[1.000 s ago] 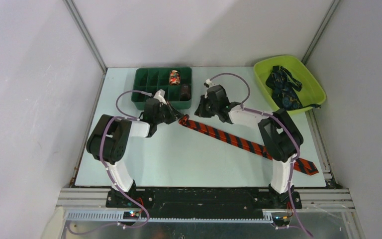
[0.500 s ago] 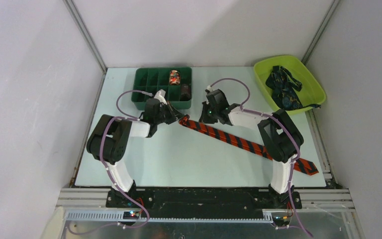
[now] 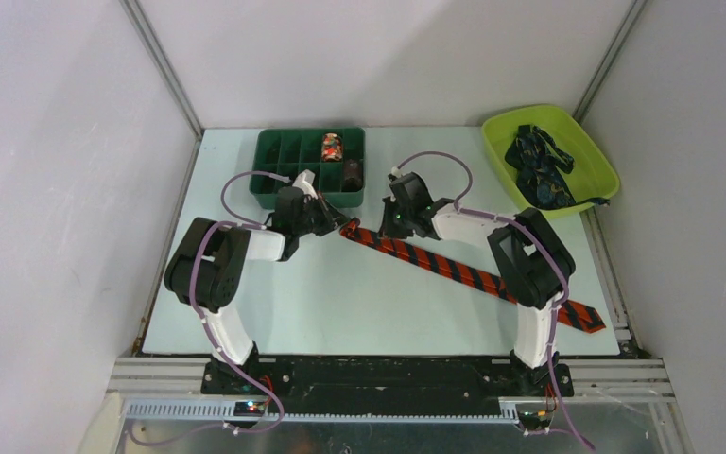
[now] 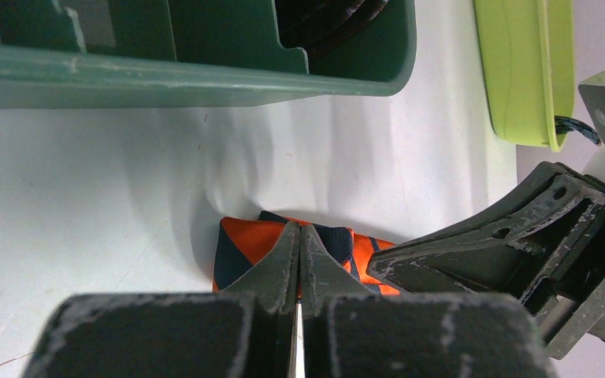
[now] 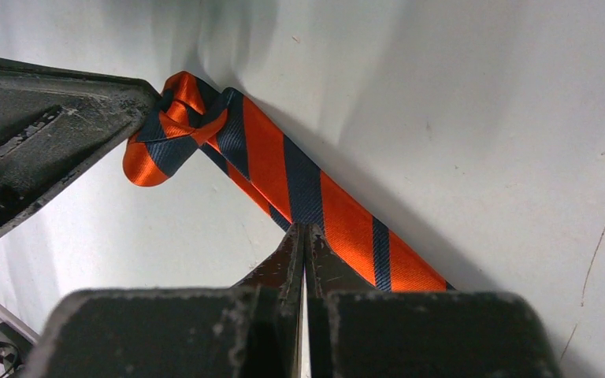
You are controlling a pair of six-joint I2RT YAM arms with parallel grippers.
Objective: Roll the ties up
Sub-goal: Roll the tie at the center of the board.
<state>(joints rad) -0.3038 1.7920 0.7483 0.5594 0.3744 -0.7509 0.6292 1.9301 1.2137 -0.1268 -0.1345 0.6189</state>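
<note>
Striped necktie [image 3: 454, 268], orange-red with dark diagonal bars: one item, laid flat and slantwise across the pale table [image 3: 340, 303]. Its wide pointed end is at the near right edge, and its narrow end is just in front of the green compartment tray [image 3: 308, 130]. The narrow end is folded over into a small loose curl, lifted a little off the surface.

Left claw [image 3: 338, 224]: mine, clenched, fingers pressed flat together. The tips are at the curled end of the striped necktie and touch the fold. I cannot tell whether any cloth is actually pinched between them.

Right claw [image 3: 389, 230]: mine, also clenched, with no gap between the fingers. It is poised over the strip just beside the curl, tips at the near edge of the cloth and close to the left claw. I cannot tell whether it touches the cloth.

Green compartment tray: at the far side of the table. It holds two rolled ties in separate cells, one multicoloured roll [image 3: 332, 147] and one dark roll [image 3: 352, 173].

Lime-green tub [image 3: 591, 142]: at the far right corner, well apart from both claws. It holds a loose heap of dark navy patterned ties [image 3: 539, 170], with one end trailing over the rim.
</note>
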